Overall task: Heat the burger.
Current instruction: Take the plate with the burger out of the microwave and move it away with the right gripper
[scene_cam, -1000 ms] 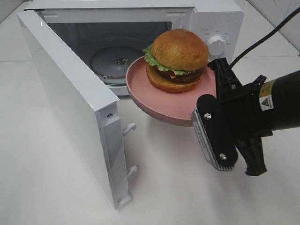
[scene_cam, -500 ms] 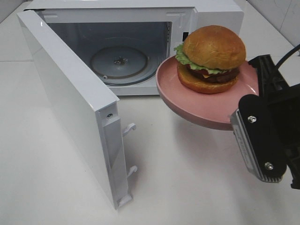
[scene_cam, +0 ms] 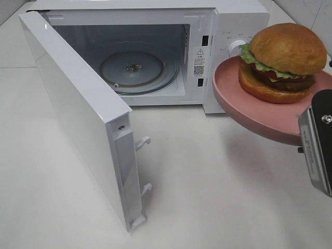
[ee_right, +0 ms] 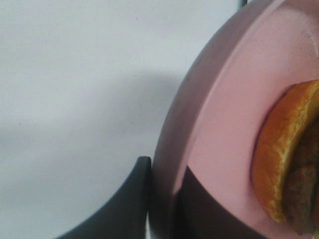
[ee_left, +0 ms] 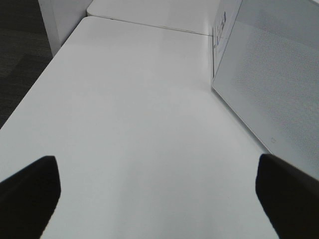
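Note:
The burger [scene_cam: 282, 62], with glossy brown buns, green lettuce and a dark patty, sits on a pink plate [scene_cam: 244, 101] held in the air at the right, in front of the microwave's control panel [scene_cam: 236, 44]. In the right wrist view my right gripper [ee_right: 164, 199] is shut on the pink plate's rim [ee_right: 199, 109], one dark finger on each side, with the burger's bun [ee_right: 279, 164] just beyond. My left gripper [ee_left: 159, 199] is open over bare table, nothing between its fingertips.
The white microwave [scene_cam: 155, 10] stands at the back with its door [scene_cam: 78, 104] swung wide open toward the front left. Its glass turntable [scene_cam: 132, 67] lies bare inside. The left wrist view shows the door's outer face [ee_left: 279, 84] beside the white table [ee_left: 129, 124].
The plate with the burger has moved right and slightly up, from in front of the microwave's opening to in front of its control panel. The right arm has slid mostly out of the exterior view.

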